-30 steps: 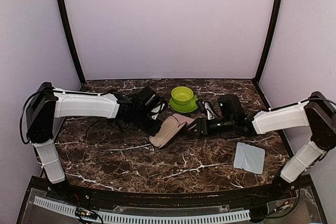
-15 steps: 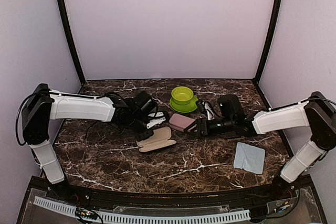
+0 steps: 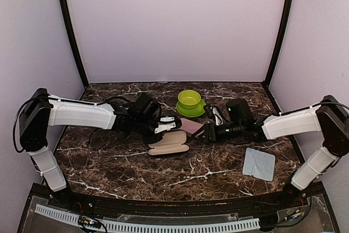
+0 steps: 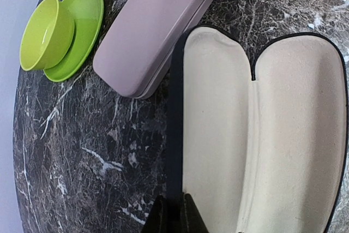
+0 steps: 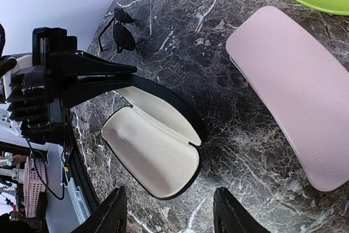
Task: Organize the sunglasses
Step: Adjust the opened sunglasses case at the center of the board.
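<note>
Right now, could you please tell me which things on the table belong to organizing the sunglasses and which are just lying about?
Job in hand:
black sunglasses
open black case, gripped at its rim by the left claw
probably the closed pink case

Lying about:
green bowl on its saucer
grey-blue cloth

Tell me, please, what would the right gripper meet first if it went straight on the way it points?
Likely the open case, lying straight ahead of the right gripper; depth is hard to judge.
</note>
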Controlling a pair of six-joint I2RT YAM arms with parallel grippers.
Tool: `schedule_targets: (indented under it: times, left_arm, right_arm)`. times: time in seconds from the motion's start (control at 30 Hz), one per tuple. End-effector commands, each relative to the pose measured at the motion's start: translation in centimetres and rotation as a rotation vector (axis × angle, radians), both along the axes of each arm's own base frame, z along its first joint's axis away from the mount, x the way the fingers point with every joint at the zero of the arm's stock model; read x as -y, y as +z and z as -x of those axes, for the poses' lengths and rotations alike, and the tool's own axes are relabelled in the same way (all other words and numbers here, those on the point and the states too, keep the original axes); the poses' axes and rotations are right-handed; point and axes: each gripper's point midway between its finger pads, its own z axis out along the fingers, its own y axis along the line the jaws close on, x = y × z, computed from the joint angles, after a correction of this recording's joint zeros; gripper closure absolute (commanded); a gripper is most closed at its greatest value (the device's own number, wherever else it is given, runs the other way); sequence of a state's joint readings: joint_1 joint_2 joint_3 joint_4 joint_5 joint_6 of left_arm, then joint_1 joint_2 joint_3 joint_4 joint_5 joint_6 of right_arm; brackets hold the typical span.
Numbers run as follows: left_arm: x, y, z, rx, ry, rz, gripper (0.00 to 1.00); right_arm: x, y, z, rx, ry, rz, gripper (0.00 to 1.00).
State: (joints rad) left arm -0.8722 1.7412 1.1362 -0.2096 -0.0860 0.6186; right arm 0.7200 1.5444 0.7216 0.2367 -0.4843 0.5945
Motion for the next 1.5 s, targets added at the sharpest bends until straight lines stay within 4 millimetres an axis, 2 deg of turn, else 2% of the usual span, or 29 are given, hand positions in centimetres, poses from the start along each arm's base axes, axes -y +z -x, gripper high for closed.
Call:
schedule_targets:
  times: [0.0,0.2,0.4,0.47,0.57,0.67,0.9,1.13,1.3,1.4,1.47]
  left_arm:
    - [1.3,-0.2,0.1,0.011,-0.075,0.031,0.93]
    - [1.0,-1.4,0.3,-0.016,-0.088,-0.016,0.91]
    - [0.9,-1.2,0.8,-0.037,-0.083,-0.004,0.88]
    - [0.8,-1.1,1.0,-0.046,-0.080,-0.002,0.85]
    - [0.6,-1.1,1.2,-0.046,-0.075,-0.001,0.73]
    - [0.4,-1.0,1.1,-0.047,-0.057,0.001,0.66]
    - [0.0,0.8,0.4,0.016,-0.011,0.037,0.59]
    - [-1.2,4.4,-1.2,0.123,0.141,0.140,0.56]
    - [-3.6,6.5,-1.9,0.063,0.343,0.236,0.48]
    - [-4.6,7.2,-1.8,0.034,0.432,0.268,0.30]
    - [-4.8,7.6,-1.7,0.009,0.473,0.286,0.25]
  right_arm:
    - [-0.1,1.1,-0.1,0.051,0.000,-0.012,0.46]
    - [0.2,0.8,0.0,0.047,-0.009,-0.008,0.46]
    - [0.2,0.7,0.1,0.044,-0.012,-0.008,0.46]
    - [0.3,0.8,0.1,0.046,-0.014,-0.008,0.46]
    - [0.3,0.7,0.0,0.048,-0.015,-0.005,0.46]
    - [0.3,0.8,-0.1,0.050,-0.015,-0.002,0.45]
    - [0.4,0.7,-0.1,0.051,-0.018,0.004,0.45]
    - [0.9,0.5,-0.3,0.080,-0.024,0.072,0.44]
    - [2.9,0.9,-1.3,0.126,-0.086,0.208,0.36]
    - [6.8,-0.1,-2.3,0.098,-0.221,0.426,0.31]
    - [9.9,-1.0,-2.2,0.068,-0.298,0.558,0.29]
